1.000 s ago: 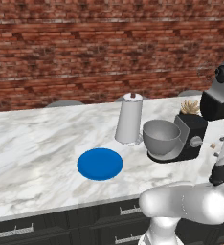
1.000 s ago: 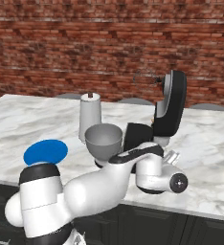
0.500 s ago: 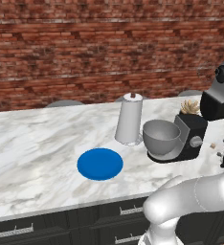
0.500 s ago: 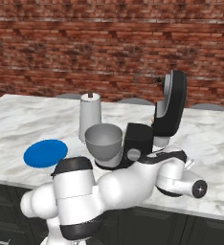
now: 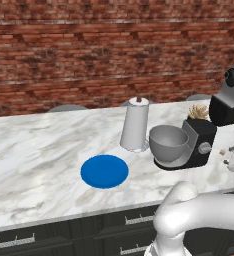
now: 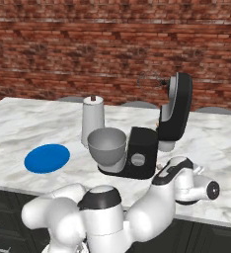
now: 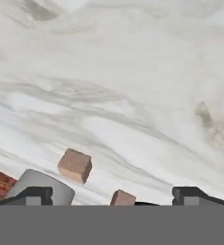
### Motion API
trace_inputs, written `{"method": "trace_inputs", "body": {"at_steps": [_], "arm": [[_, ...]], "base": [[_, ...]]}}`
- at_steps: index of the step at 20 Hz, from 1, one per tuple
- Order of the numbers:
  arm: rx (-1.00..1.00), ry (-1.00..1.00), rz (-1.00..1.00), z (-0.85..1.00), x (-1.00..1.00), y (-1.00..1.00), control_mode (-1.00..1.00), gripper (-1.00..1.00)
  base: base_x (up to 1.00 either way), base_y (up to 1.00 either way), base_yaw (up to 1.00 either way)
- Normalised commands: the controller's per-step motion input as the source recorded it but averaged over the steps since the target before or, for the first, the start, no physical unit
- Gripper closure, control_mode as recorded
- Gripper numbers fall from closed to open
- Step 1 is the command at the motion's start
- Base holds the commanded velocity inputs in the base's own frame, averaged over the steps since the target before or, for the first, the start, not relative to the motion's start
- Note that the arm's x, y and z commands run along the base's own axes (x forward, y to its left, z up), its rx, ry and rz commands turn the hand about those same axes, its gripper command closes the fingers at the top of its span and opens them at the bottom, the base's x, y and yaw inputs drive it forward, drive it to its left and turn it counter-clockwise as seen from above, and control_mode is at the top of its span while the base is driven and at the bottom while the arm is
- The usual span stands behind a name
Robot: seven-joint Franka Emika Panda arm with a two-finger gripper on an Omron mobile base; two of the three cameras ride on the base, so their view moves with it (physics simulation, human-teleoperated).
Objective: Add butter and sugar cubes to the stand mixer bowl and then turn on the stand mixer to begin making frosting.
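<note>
Fingers [image 7: 111, 201] stand spread wide in the hand view, empty, their two dark tips at the bottom edge, one on each side, looking down on the marble surface [image 7: 133, 81]. Between them and just above lie two small brown sugar cubes: one cube [image 7: 75, 165] left of middle, and a second cube [image 7: 122, 198] lower down, partly cut off at the bottom edge. Neither touches a fingertip.

One stand mixer [image 6: 152, 143] sits on the surface, black and boxy, its head tilted up and back. One grey metal stand mixer bowl [image 6: 106, 147] rests on its base at the front, its mouth open and uncovered; I cannot tell what lies inside. A single silver knob [image 5: 205, 148] shows on the mixer's side in the left base view.

Just behind the bowl stands one tall white cylindrical roll [image 5: 135, 124], upright. One round blue plate [image 5: 104, 171] lies flat nearer the front edge, apart from both roll and bowl. A pale brown tuft [image 5: 198, 112] rises behind the mixer. Brick wall [image 5: 89, 55] backs the surface.
</note>
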Motion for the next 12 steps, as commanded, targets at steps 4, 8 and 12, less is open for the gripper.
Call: {"method": "trace_inputs", "body": {"at_steps": [4,8,12], "arm": [[0.04,0.1,-0.05,-0.18,0.32,0.0,-1.0,-1.0],[0.05,0.05,-0.07,-0.24,0.28,-0.01,-1.0,-1.0],[0.04,0.07,-0.06,-0.37,0.26,0.0,-1.0,-1.0]], "base": [[0.0,0.0,0.0],[0.0,0.0,0.0],[0.0,0.0,0.0]]}}
